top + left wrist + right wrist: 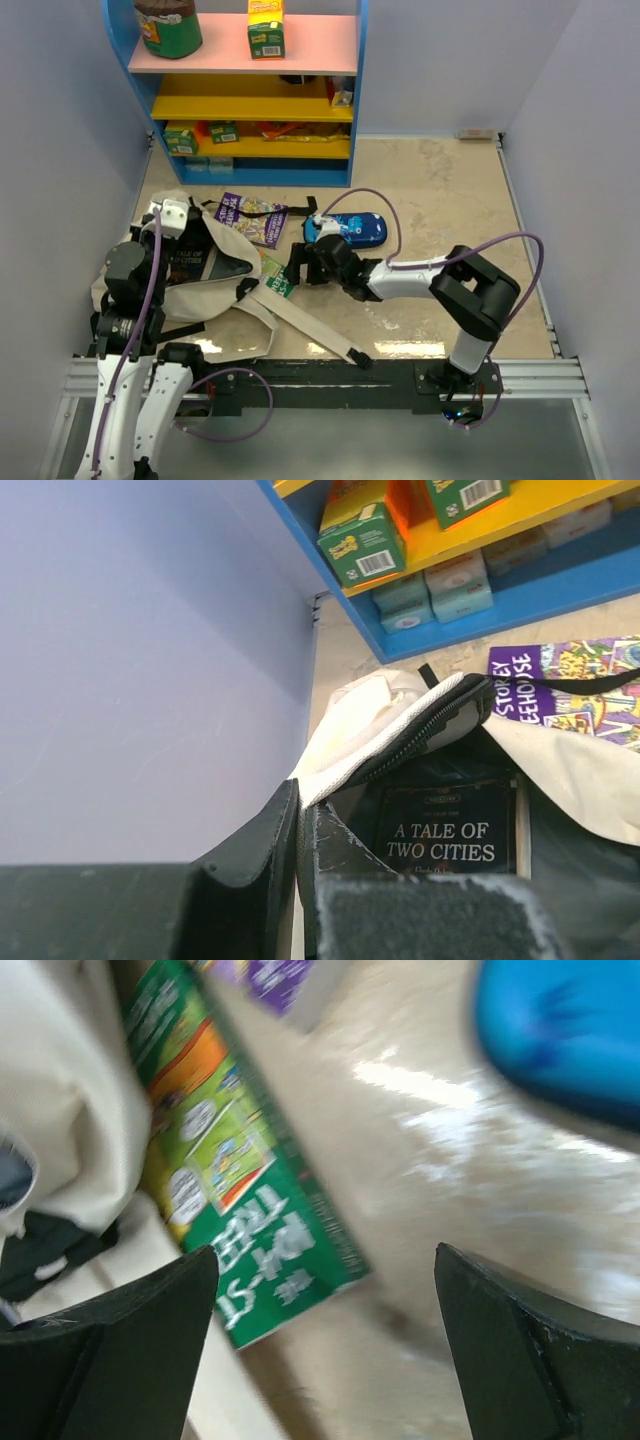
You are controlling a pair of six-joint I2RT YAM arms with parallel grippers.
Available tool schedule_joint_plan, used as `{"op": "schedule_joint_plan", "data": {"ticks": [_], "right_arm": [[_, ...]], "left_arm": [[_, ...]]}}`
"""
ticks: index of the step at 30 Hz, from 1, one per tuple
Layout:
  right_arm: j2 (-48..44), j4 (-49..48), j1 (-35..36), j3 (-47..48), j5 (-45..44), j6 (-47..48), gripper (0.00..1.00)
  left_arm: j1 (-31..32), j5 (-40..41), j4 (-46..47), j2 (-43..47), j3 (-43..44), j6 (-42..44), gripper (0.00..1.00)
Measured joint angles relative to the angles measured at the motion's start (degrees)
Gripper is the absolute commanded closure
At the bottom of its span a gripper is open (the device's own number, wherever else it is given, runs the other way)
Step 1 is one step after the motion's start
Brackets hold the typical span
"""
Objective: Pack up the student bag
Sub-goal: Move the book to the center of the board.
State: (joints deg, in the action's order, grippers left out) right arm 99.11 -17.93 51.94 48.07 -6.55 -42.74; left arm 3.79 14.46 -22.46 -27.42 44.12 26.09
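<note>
Right gripper [326, 1260], jaws wide, hovers over the green book [250, 1210] against the student bag [215, 295] at the table's [440, 200] left edge, left gripper [298, 805] pinching its rim; closing off-centre, we could snag canvas.

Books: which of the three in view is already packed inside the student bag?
The dark "A Tale of Two Cities": it lies inside the open student bag. The purple book and the green book are both outside it.
</note>
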Motion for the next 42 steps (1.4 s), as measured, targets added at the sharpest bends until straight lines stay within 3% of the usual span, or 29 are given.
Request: {"op": "schedule_joint_plan", "data": {"ticks": [6, 10, 27, 42], "right_arm": [[4.1, 1.5, 7.6, 4.7, -2.3, 5.7, 0.09], [6.6, 5.0, 9.7, 8.9, -6.3, 11.2, 0.02], [11.2, 13.5, 28.8, 17.2, -34.5, 24.5, 0.01], [17.1, 14.4, 28.9, 21.4, -33.1, 28.0, 0.02]], "left_arm": [[0.0, -4.0, -1.4, 0.3, -0.8, 1.3, 1.0], [0.0, -3.7, -1.2, 0.3, -2.1, 1.4, 1.0], [0.0, -4.2, -1.3, -0.3, -2.1, -1.7, 1.0], [0.0, -4.3, -1.4, -0.3, -2.1, -1.7, 1.0]]}}
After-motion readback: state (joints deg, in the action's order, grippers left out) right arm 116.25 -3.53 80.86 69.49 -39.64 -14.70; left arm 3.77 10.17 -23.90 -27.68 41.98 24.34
